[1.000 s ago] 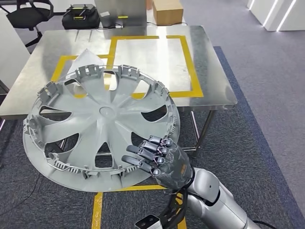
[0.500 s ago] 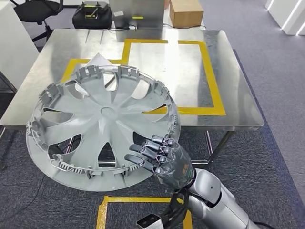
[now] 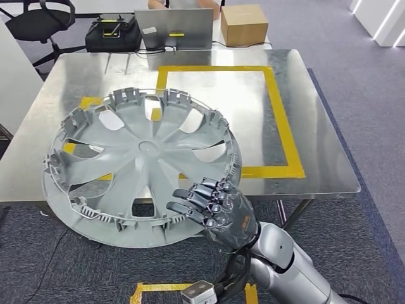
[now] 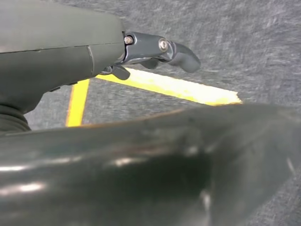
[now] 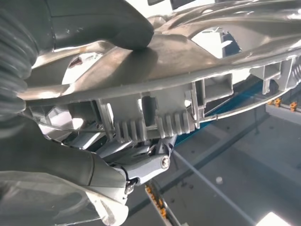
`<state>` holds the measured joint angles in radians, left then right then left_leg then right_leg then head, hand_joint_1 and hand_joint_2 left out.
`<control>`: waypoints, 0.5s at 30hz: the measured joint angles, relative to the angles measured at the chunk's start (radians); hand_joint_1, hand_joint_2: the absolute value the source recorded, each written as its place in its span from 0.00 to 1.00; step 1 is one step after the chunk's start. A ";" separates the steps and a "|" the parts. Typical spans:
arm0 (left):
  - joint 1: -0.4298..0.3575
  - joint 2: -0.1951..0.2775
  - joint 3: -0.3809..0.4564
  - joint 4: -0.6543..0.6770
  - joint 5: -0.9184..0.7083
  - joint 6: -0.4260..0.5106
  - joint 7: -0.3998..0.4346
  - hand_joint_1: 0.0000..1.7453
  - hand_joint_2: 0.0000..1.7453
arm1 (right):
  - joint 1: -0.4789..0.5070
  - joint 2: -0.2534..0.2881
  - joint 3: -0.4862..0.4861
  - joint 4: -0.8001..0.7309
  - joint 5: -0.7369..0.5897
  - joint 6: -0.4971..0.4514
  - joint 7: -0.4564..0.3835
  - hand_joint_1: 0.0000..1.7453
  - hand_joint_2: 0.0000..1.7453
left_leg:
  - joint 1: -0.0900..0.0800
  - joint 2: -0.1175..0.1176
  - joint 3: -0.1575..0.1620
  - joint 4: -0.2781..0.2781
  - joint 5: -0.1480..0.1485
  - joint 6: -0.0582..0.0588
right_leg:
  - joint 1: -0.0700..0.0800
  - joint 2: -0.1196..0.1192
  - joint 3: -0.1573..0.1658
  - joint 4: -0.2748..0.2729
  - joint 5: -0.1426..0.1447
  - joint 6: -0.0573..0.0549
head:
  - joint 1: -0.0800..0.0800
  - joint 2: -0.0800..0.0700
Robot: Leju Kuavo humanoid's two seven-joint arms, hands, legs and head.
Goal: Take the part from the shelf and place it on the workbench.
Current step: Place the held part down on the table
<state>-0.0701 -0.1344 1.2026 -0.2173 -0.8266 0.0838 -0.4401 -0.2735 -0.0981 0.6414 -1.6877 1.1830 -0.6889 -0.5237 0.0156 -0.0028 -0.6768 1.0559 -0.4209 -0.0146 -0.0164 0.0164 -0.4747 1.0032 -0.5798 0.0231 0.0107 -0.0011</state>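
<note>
Wheel cover (image 3: 138,168) held by the right hand (image 3: 217,212) at its near rim, over the front edge of the tabletop (image 3: 315,158).

In the head view, dark fingers are seen curled over the rim. In the right wrist view, the thumb (image 5: 106,21) is pressed on the opposite face and the ribbed clips are shown. In the left wrist view, the left hand (image 4: 156,47) is seen above grey carpet with yellow tape (image 4: 170,87); its grasp state cannot be determined. No writing is legible.
</note>
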 joint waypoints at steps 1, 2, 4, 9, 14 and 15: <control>0.000 0.000 0.000 0.000 0.000 0.000 0.001 0.00 0.00 | -0.001 0.000 0.000 0.000 0.000 -0.001 0.000 1.00 1.00 | -0.004 -0.001 -0.001 0.000 0.001 0.009 | -0.001 0.000 0.002 -0.004 -0.006 0.005 | 0.000 0.000; -0.002 0.000 0.000 0.000 0.000 0.000 0.002 0.00 0.00 | -0.003 0.000 0.000 0.000 0.000 -0.001 0.000 1.00 1.00 | -0.004 -0.002 0.003 -0.002 -0.001 0.017 | -0.003 -0.001 0.003 -0.010 -0.011 0.012 | 0.001 0.000; -0.005 0.000 0.000 0.000 0.000 -0.002 0.000 0.00 0.00 | -0.004 0.000 0.000 0.000 0.001 -0.001 0.002 1.00 1.00 | 0.000 -0.003 0.015 -0.012 -0.007 0.031 | -0.004 -0.005 -0.002 0.008 -0.031 0.022 | 0.002 0.000; -0.010 0.000 0.000 0.000 -0.004 -0.007 -0.004 0.00 0.00 | -0.004 -0.001 0.000 0.002 -0.001 -0.002 0.015 1.00 1.00 | 0.001 -0.002 0.040 -0.019 -0.032 0.047 | -0.003 -0.008 -0.186 0.286 -0.110 0.030 | 0.005 0.000; -0.011 0.000 -0.006 0.000 -0.028 -0.017 -0.008 0.00 0.00 | -0.032 -0.003 0.014 0.021 -0.013 -0.001 0.060 1.00 1.00 | -0.003 -0.007 0.079 -0.017 -0.062 0.033 | 0.001 -0.011 -0.132 0.054 0.084 0.015 | 0.004 0.000; -0.013 0.000 -0.008 0.000 -0.032 -0.020 -0.009 0.00 0.00 | -0.049 -0.003 0.021 0.029 -0.017 -0.001 0.075 1.00 1.00 | -0.005 -0.006 0.078 -0.014 -0.065 0.030 | 0.002 -0.010 -0.121 0.029 0.090 0.014 | 0.001 0.000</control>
<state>-0.0829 -0.1346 1.1941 -0.2170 -0.8584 0.0637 -0.4496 -0.3222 -0.1014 0.6624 -1.6590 1.1664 -0.6901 -0.4489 0.0111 -0.0092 -0.5986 1.0414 -0.4854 0.0156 -0.0141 0.0061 -0.5959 1.0323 -0.4894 0.0371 0.0121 -0.0012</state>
